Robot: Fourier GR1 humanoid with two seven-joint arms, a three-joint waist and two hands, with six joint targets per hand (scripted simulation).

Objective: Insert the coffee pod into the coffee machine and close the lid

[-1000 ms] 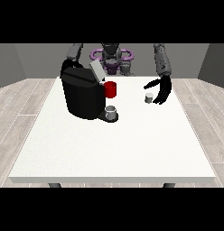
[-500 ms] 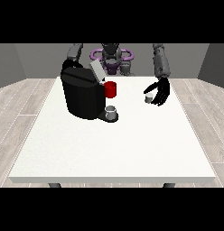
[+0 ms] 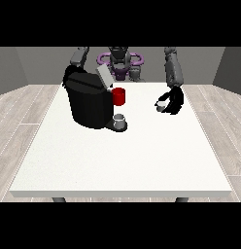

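Observation:
A black coffee machine (image 3: 88, 104) stands on the white table (image 3: 122, 155) at the left, its grey lid (image 3: 104, 76) tilted up and open. A small grey cup (image 3: 120, 120) sits on its drip tray, with a red part (image 3: 119, 96) above it. The hand at the view's right (image 3: 172, 101) hovers just above the table with its fingers curled round a small pale coffee pod (image 3: 162, 105). The hand at the view's left (image 3: 70, 74) is behind the machine's top and mostly hidden.
The robot's torso with a purple ring (image 3: 120, 59) is behind the table's far edge. The table's near half lies bare in front of the machine. Wooden floor surrounds the table.
The hand at the view's right has closed its fingers round the pod. The machine has not moved; the other hand has shifted slightly to the view's left.

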